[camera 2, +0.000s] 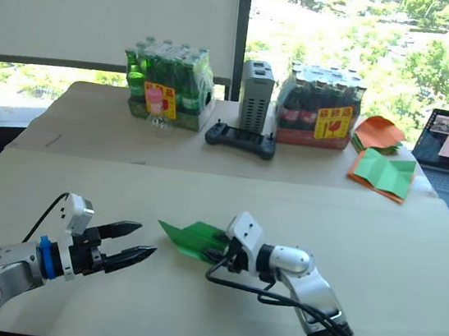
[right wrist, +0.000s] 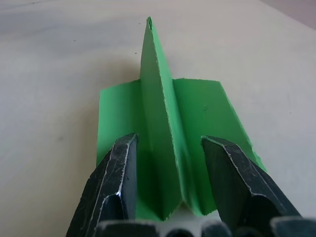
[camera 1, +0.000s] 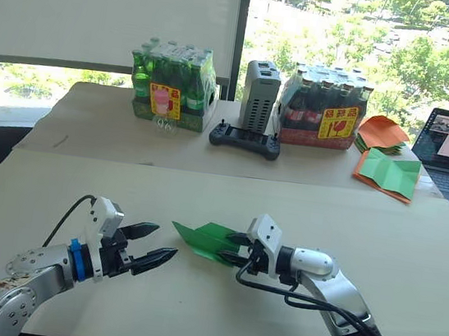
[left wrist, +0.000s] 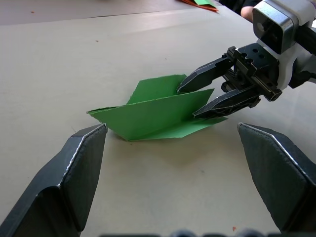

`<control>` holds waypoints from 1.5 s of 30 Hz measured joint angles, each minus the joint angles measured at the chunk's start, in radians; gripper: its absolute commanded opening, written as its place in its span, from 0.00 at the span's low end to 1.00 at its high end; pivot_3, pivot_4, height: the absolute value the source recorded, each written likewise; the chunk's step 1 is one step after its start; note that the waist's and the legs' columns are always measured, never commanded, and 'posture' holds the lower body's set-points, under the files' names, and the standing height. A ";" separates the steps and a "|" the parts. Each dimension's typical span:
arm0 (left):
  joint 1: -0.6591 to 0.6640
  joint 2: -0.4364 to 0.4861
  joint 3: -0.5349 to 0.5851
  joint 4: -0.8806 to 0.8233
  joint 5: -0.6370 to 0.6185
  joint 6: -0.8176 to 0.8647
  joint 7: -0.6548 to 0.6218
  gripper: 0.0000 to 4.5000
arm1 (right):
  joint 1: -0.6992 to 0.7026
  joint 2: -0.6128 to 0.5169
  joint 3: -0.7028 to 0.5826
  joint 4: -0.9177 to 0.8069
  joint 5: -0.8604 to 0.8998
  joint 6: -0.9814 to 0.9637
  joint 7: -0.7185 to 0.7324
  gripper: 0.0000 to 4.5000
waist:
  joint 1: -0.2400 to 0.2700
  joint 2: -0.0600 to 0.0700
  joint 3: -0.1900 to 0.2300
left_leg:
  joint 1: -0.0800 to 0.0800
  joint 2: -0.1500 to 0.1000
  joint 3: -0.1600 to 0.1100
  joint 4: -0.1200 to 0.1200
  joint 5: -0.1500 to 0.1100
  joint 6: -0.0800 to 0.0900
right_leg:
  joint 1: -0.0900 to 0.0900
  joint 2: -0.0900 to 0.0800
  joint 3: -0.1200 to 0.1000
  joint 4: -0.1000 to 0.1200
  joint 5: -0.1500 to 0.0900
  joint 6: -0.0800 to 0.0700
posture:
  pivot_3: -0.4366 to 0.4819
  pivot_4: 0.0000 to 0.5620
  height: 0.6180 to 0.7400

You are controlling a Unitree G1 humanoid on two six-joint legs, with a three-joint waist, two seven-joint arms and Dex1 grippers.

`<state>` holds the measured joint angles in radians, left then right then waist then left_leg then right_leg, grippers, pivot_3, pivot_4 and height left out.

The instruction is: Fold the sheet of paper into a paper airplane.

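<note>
table: big pale tabletop (camera 1: 410, 267), and the action sits in the near middle of it, pretty much between the two arms

paper airplane: the green dart (camera 1: 208, 240) is already folded, lying on the table with its keel standing up and wings flat on either side. Nose points toward the robot's left, tail toward the right arm

long axis: runs left to right across the table, so it lines up almost straight with both grippers, nose to one, tail to the other

right gripper: this one (right wrist: 169, 185) is the close one, at the tail end. Fingers are partly open and straddle the upright keel, one on each side over the wings. Looks like a gap on both sides, so I'd say not pinching yet

left gripper: sits (camera 1: 150, 251) just off the nose, fingers spread wide, holding nothing

next move call: my guess, the right one just has to close on the keel
</note>
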<state>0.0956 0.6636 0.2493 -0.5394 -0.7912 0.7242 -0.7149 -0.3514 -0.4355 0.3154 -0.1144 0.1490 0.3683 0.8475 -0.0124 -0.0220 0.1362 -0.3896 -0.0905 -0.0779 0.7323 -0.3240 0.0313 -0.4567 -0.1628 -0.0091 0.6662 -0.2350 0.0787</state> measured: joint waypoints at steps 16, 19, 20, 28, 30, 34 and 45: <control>0.014 0.014 -0.023 -0.015 0.000 0.001 -0.019 1.00 | 0.004 0.003 0.021 0.000 -0.027 -0.003 -0.015 0.01 | 0.000 0.000 0.000 | 0.000 0.000 0.000 0.000 0.000 0.000 | 0.000 0.000 0.000 0.000 0.000 0.000 | 0.48 0.27 0.49; 0.002 0.014 -0.031 -0.014 0.000 0.000 -0.023 1.00 | 0.010 0.004 0.016 -0.038 -0.008 0.014 -0.019 0.01 | 0.000 0.000 0.000 | 0.000 0.000 0.000 0.000 0.000 0.000 | 0.000 0.000 0.000 0.000 0.000 0.000 | 0.48 0.27 0.49; -0.006 0.014 -0.032 -0.014 0.000 0.000 -0.024 1.00 | 0.013 0.009 0.007 -0.054 0.000 0.029 -0.023 0.01 | 0.001 0.000 0.000 | 0.000 0.000 0.000 0.000 0.000 0.000 | 0.000 0.000 0.000 0.000 0.000 0.000 | 0.48 0.27 0.49; -0.075 -0.016 -0.068 -0.003 -0.001 -0.001 -0.032 1.00 | 0.027 0.025 -0.209 -0.155 0.065 0.128 -0.188 0.01 | 0.007 0.000 0.000 | 0.000 -0.001 0.000 0.001 0.000 0.000 | 0.000 0.000 0.000 0.000 0.000 0.000 | 0.48 0.27 0.49; -0.099 -0.032 -0.085 0.004 -0.001 -0.001 -0.032 1.00 | 0.044 0.017 -0.268 -0.151 0.023 0.147 -0.287 0.01 | 0.011 0.000 0.000 | 0.000 -0.001 0.000 0.001 0.000 0.000 | 0.000 0.000 0.000 0.001 0.000 0.000 | 0.48 0.27 0.49; -0.149 -0.062 -0.119 0.007 -0.006 -0.001 -0.034 1.00 | 0.055 0.013 -0.417 -0.106 -0.070 0.217 -0.513 0.01 | 0.015 0.000 0.000 | -0.001 -0.001 0.001 0.001 0.000 0.000 | -0.001 -0.001 0.001 0.003 0.000 0.000 | 0.48 0.27 0.49; -0.226 -0.049 -0.163 0.004 -0.035 0.002 -0.053 1.00 | 0.176 -0.035 -0.535 -0.115 -0.086 0.378 -0.594 0.01 | 0.004 0.000 0.000 | -0.001 -0.001 0.003 0.002 0.000 0.000 | -0.001 0.000 0.003 0.005 0.000 0.000 | 0.48 0.27 0.49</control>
<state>-0.1305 0.6146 0.0859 -0.5356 -0.8261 0.7264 -0.7675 -0.1757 -0.4710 -0.2199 -0.2290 0.0626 0.7468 0.2535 -0.0082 -0.0215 0.1361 -0.3902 -0.0912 -0.0754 0.7344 -0.3238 0.0314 -0.4579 -0.1629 -0.0059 0.6713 -0.2351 0.0786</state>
